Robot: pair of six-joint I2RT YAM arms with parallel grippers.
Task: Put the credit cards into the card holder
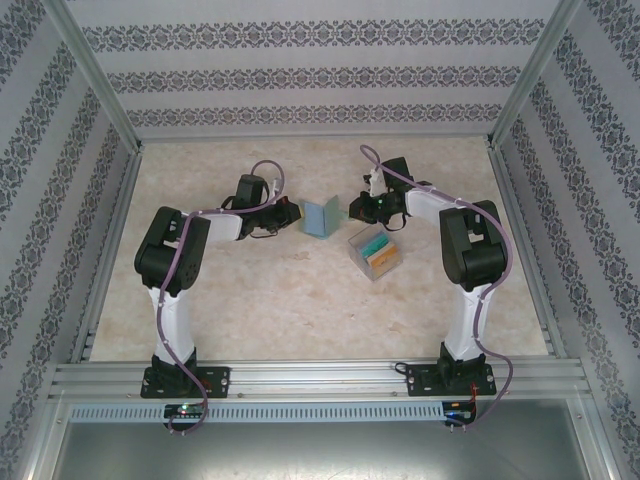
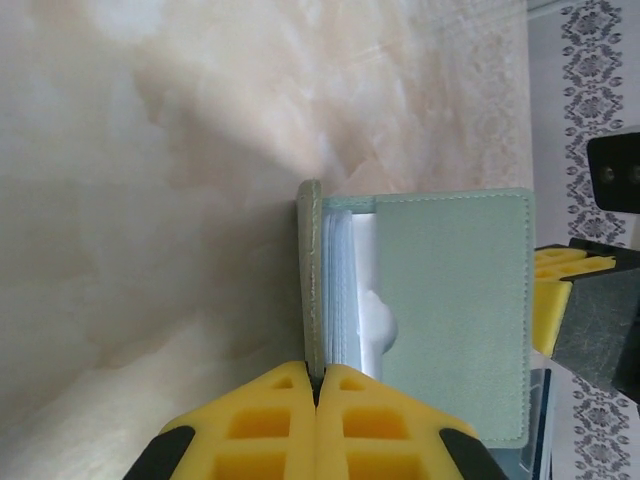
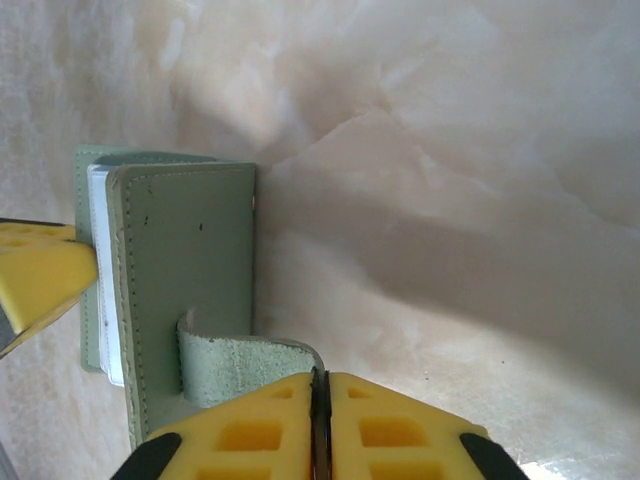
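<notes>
The card holder (image 1: 322, 216) stands open mid-tabletop (image 1: 250, 300), one cover (image 2: 312, 280) pinched in the closed left claw (image 2: 318, 385) and its tab (image 3: 240, 365) being let go by the right claw (image 3: 320, 390), seemingly the opening step, so next a claw must fetch credit cards (image 1: 380, 248) from the nearby clear box (image 1: 360, 264).

One card holder (image 1: 322, 216), one clear box (image 1: 356, 245) (some cards (image 1: 380, 250) inside)

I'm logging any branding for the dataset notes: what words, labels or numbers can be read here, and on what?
None can be read.
The card holder shows plain stitched covers, no logo.
The credit cards in the clear plastic box are too small to tell any print.
The walls bear an ornamental pattern only, no letters.
</notes>
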